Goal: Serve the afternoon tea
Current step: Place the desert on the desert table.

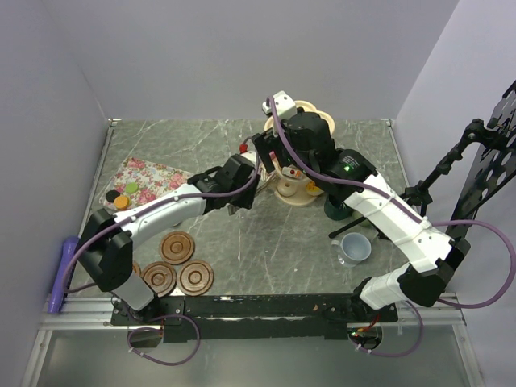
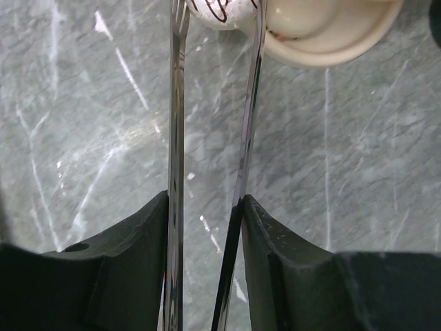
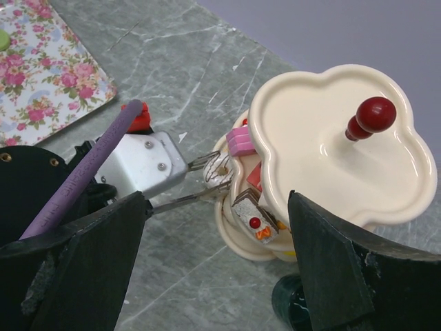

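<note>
My left gripper point(image 2: 205, 200) is shut on thin metal tongs point(image 2: 176, 103), whose tips pinch a white cake with chocolate drizzle point(image 2: 220, 14) at the rim of the cream stand's lower tier point(image 2: 324, 34). From above, the left gripper point(image 1: 260, 165) reaches toward the stand's base point(image 1: 294, 193). My right gripper point(image 3: 215, 196) hangs open over the stand, its jaws wide and holding nothing. The top tier point(image 3: 324, 152) is bare around its red knob point(image 3: 372, 116). A pink cake point(image 3: 240, 141) and a cherry-topped slice point(image 3: 253, 214) sit on the tiers below.
A floral tray point(image 1: 153, 179) with a few small cakes point(image 1: 121, 201) lies at the left. Four brown saucers point(image 1: 177, 247) sit near the left arm's base. A dark green mug point(image 1: 336, 210) stands right of the stand, with a grey-blue mug point(image 1: 355, 248) nearer.
</note>
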### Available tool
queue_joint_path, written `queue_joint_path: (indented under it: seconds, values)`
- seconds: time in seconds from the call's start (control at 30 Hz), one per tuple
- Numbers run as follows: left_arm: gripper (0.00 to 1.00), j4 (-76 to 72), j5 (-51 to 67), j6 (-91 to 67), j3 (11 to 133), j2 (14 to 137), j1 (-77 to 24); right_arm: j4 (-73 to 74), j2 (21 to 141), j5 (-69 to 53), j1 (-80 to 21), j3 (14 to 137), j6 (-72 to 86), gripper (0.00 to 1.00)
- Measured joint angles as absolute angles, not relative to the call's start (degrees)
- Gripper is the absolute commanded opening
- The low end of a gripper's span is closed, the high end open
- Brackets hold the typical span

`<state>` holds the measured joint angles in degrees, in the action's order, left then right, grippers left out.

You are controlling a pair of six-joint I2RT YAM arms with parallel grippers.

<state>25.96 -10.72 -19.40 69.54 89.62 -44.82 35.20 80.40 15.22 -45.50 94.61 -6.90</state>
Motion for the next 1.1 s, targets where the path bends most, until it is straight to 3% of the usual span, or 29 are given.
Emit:
queue_joint_path:
  seconds: [0.8,1.1]
  values:
    - [0.43,24.8,-8.8,-20.1,79.2,99.0,-49.2,35.1,79.7,18.0,-44.5,94.8,-7.0,0.90]
    - [0.58,23.4,-9.1,-19.4,79.7,100.2,-49.2,35.2,79.7,18.7,-44.5,94.8,-7.1,0.90]
